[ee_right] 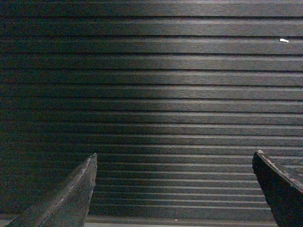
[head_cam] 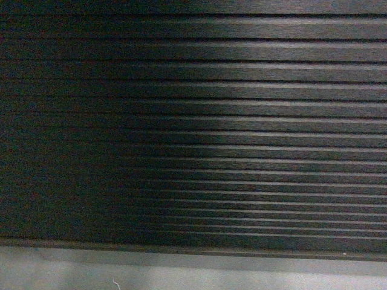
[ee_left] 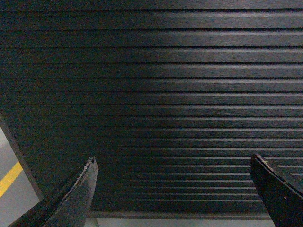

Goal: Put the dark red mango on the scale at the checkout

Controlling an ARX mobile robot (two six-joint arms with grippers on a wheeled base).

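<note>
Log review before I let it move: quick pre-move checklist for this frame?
1. Left tool open and empty: ok.
2. Right tool open and empty: ok.
3. Dark red mango located: not ok, absent from all views.
4. Scale located: not ok, not visible.
5. Checkout found: ok, its ribbed front fills every view; top out of frame.
6. Clearance to the panel: cannot tell.

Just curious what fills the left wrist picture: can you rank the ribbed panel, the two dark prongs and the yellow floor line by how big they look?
1. Ribbed checkout front, largest.
2. Two tool fingers, alike, but nearness inflates them.
3. Yellow floor line, smallest.
</note>
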